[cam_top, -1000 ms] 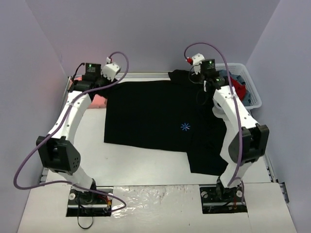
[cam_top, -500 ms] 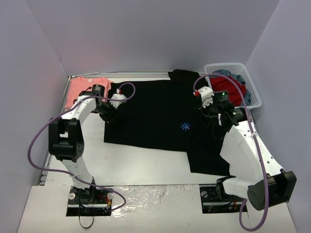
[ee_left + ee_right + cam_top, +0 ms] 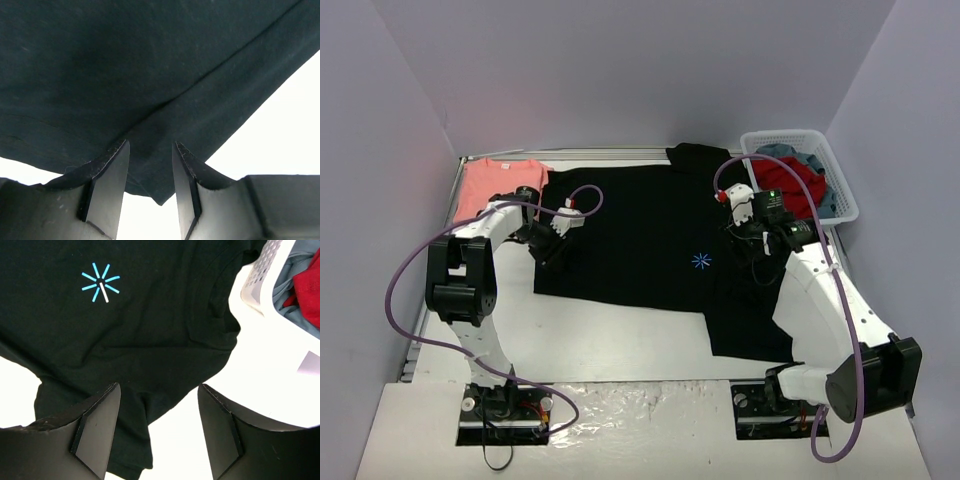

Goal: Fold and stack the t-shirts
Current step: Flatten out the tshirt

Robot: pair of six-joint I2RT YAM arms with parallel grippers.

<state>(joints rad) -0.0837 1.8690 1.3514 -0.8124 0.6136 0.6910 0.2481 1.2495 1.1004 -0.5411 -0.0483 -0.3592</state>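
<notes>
The large black cotton t-shirt (image 3: 640, 240) lies spread across the middle of the white table (image 3: 620, 345). Its small blue starburst print (image 3: 100, 288) faces up, and one flap reaches toward the near right. The smaller salmon-pink t-shirt (image 3: 490, 185) sits in the far left corner, just beside the black one's left edge.

The left gripper (image 3: 150, 147) is low over the black shirt's near-left corner, its fingers a narrow gap apart. A crease runs into that gap, but no cloth is visibly clamped. The right gripper (image 3: 160, 390) hovers over the rumpled right side, jaws wide apart and empty.

The likely trouble is at the left corner. If the fingers close here they may catch only the tip of the hem, and it would slip out once the fold is lifted. They could also pinch the crease rather than the edge, and the fold would come out skewed.

On the right, the white plastic laundry basket (image 3: 260, 285) is near. A wide swing there could clip its rim or snag the purple cable (image 3: 725, 175).

Free room lies mostly on the bare near strip of the table, especially near left. The far edge and both side walls are close.
</notes>
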